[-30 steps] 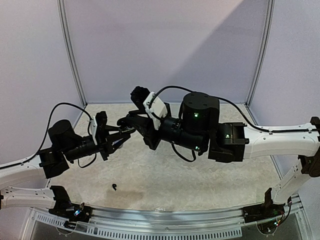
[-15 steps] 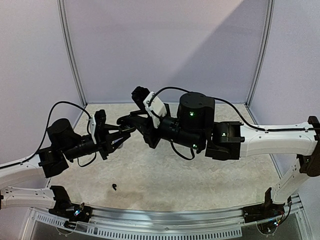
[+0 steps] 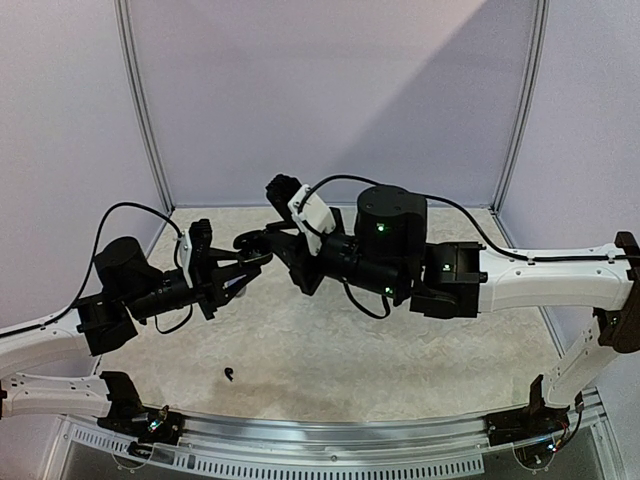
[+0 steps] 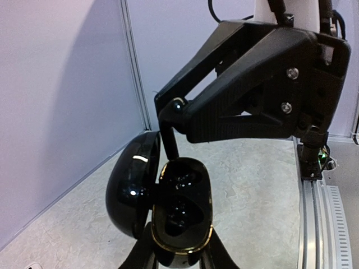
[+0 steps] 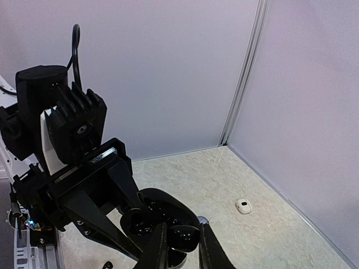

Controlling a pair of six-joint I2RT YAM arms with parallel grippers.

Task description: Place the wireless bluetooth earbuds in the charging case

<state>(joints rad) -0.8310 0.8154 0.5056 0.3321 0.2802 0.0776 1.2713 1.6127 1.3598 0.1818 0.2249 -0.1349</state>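
Case (image 4: 180, 221), glossy black oval, is clamped by left end effector (image 4: 180, 255); right end effector (image 4: 171, 110) pinches stemmed earbud (image 4: 170, 140).

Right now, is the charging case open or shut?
Open. In the left wrist view the charging case has its lid swung back to one side, exposing the gold-rimmed interior.

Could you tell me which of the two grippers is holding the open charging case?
The left gripper: its fingers clamp the base of the open black charging case, while the right gripper pinches a black earbud over it.
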